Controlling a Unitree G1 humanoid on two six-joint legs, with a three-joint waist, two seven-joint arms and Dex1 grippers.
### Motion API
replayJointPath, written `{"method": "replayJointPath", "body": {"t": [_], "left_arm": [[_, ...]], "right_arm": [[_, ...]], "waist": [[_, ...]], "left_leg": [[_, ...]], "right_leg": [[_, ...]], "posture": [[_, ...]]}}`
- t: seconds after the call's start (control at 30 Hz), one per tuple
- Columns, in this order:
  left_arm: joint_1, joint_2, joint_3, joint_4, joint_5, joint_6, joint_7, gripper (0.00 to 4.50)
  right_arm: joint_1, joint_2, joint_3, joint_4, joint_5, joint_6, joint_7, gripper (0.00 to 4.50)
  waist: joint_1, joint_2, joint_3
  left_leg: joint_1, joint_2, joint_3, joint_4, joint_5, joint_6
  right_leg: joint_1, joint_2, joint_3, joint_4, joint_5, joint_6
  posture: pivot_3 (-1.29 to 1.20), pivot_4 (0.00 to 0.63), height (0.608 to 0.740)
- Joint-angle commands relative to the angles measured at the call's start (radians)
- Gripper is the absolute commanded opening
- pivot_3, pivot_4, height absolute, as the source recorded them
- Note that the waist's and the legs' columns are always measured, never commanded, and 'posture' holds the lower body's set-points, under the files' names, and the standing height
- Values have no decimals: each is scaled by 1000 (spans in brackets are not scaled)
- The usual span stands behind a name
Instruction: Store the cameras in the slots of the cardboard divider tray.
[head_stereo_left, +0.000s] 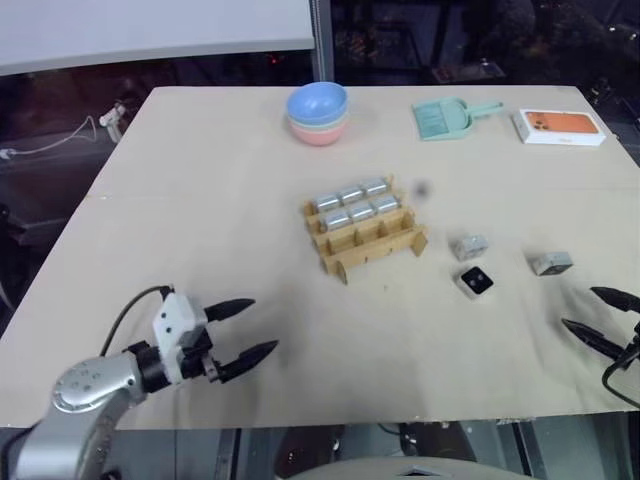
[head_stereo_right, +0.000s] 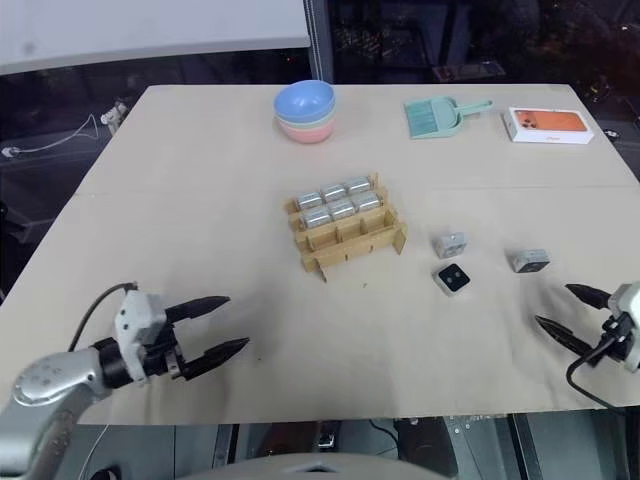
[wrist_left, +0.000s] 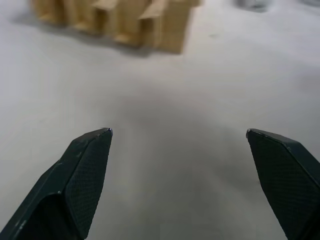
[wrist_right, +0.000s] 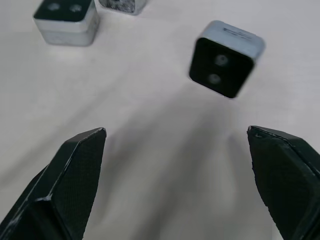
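The tan cardboard divider tray (head_stereo_left: 365, 228), a grid of interlocking strips, is sitting mid-desk (head_stereo_left: 200, 180) holding six silvery metal cameras (head_stereo_left: 353, 204) in its far slots. Three more boxy cameras (head_stereo_left: 474, 280) are lying loose to its right. The left gripper (head_stereo_left: 255, 327) and right gripper (head_stereo_left: 598, 316) are hovering over the matte desk, jaws spread and empty.

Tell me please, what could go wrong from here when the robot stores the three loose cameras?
1. The three loose cameras lie close together; the open right gripper might bump one while grasping another.
2. The cardboard divider tray looks light and unfixed; pushing a camera in could shift it.
3. Six slots look full; only the near row appears free, so aiming must be careful.
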Motion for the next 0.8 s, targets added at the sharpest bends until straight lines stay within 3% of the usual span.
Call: {"method": "replayJointPath", "body": {"t": [0.03,0.2,0.43,0.8], "left_arm": [[-67,81,78,-42,-128,55,-110,4448],[-237,190,137,18,-266,154,-223,4448],[-401,266,62,10,-249,202,-296,4448],[-391,252,27,-50,-204,226,-291,4448]], "right_arm": [[-70,-71,13,82,-37,-60,57,4500],[-253,-158,96,236,-97,-68,117,4500],[-548,-198,266,434,-225,-144,211,4500],[-859,-134,491,595,-395,-292,295,4500]], "waist": [[0,-1,1],[-3,-3,2],[-27,-4,4],[-31,-6,9]], "left_leg": [[1,0,1,1,0,0],[5,0,2,4,0,0],[7,0,6,2,0,0],[7,2,14,2,0,0]], "right_leg": [[0,0,1,1,0,0],[1,1,4,8,0,0],[1,5,8,8,0,0],[-2,5,15,8,2,-3]], "posture": [[0,150,740],[0,150,740],[0,150,740],[0,150,740]]}}
